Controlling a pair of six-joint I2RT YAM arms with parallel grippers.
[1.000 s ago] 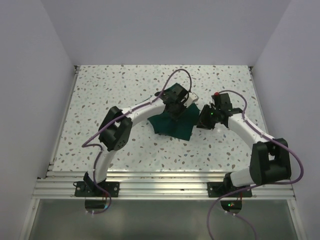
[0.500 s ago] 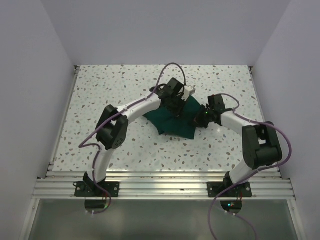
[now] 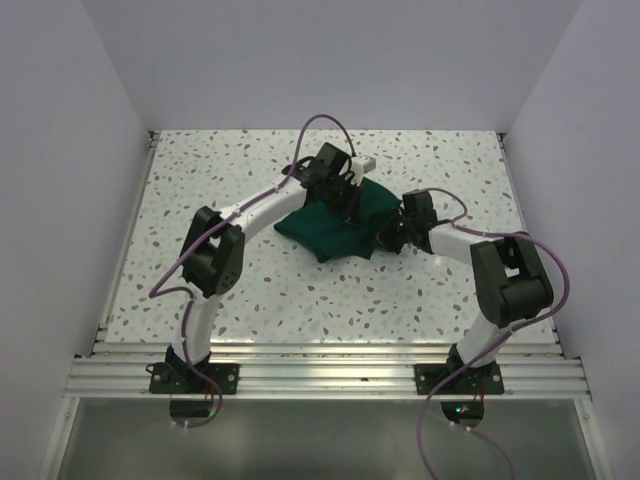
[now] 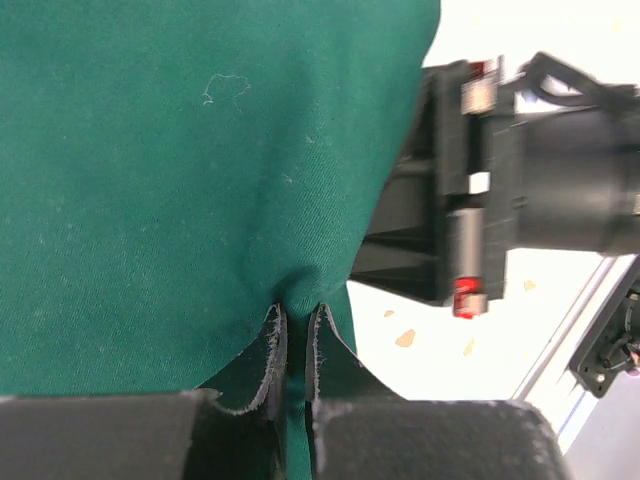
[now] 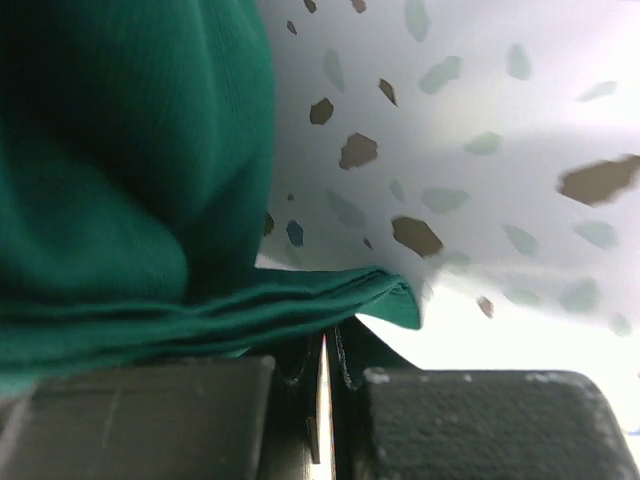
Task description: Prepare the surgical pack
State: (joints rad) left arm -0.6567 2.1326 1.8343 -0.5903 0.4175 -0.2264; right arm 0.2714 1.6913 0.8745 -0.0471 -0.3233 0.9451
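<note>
We are working partway through the wrapping step, as we judge it: the green cloth bundle (image 3: 335, 225) is lying plump and folded near the middle of the speckled table (image 3: 220, 180), between our two arms, and both of them are gripping it at once. Our left gripper (image 4: 297, 345) is pinching a small pleat of the cloth on the bundle's upper face, with the jaws almost together and only a thin fold of fabric between them, so the cloth is puckering toward the pinch. Our right gripper (image 5: 325, 365) is clamping the bundle's right edge low against the table, with the jaws nearly closed on several stacked layers whose corner is poking out just past the fingers. We are not seeing what lies inside the wrap, since the cloth is hiding it. We are judging that the next move calls for carrying one held flap over or under the bundle while the other arm is steadying it. The pull needs to be gentle, because a hard tug risks sliding the whole bundle or slipping the thin pleat free.
</note>
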